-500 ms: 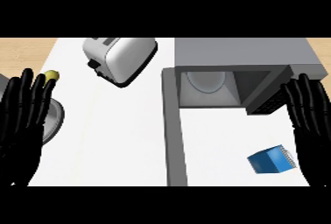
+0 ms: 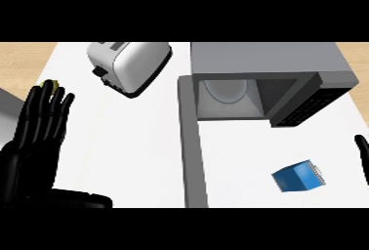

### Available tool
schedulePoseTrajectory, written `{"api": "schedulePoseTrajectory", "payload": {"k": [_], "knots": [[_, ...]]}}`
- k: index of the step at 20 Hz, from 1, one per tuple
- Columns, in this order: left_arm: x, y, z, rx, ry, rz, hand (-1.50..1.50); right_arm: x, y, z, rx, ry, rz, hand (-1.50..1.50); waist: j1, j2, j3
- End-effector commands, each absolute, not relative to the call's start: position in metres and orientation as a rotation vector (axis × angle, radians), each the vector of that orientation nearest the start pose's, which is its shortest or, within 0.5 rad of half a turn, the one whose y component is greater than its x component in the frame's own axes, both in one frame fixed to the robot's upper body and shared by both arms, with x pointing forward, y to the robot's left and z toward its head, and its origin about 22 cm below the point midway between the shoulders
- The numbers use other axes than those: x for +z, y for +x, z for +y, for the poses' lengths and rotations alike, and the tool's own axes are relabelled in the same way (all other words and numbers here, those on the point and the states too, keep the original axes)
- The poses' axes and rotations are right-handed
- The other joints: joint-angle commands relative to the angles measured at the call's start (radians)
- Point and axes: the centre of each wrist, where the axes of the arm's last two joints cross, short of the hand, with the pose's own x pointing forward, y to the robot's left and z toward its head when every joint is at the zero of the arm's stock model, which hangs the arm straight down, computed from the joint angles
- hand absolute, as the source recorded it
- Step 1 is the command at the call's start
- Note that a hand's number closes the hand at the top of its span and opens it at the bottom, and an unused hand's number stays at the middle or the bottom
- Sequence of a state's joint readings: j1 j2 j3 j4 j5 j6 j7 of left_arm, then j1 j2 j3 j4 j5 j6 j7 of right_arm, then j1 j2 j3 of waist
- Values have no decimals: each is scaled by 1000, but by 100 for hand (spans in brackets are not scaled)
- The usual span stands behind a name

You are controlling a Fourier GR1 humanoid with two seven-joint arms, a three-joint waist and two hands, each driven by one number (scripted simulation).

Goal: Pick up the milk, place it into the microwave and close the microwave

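Moving left hand (image 2: 32,146), fingers spread, by toaster (image 2: 130,63); blue milk carton (image 2: 297,177) near open microwave (image 2: 267,58); right hand's (image 2: 361,156) state unclear.

I read the milk (image 2: 297,177) as a small blue carton with a pale ribbed end, lying tilted on the white counter (image 2: 130,146) at 4 o'clock from the view's centre, apart from the grey microwave (image 2: 267,61) at 2 o'clock, whose door (image 2: 192,146) stands open toward 6 o'clock, exposing the cavity.
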State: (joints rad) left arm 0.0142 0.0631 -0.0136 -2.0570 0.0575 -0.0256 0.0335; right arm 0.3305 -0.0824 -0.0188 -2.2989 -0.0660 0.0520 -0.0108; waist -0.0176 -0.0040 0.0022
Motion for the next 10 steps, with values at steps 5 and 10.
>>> {"api": "schedulePoseTrajectory", "payload": {"k": [5,10], "knots": [[67,178,195,18,-118,-1935,-150,100,94,-277,-11,-100,-1942,-150,11,1,-2],[69,183,168,13,-110,-1938,-150,67,62,-283,-42,-132,-1878,-150,4,0,-2]]}}
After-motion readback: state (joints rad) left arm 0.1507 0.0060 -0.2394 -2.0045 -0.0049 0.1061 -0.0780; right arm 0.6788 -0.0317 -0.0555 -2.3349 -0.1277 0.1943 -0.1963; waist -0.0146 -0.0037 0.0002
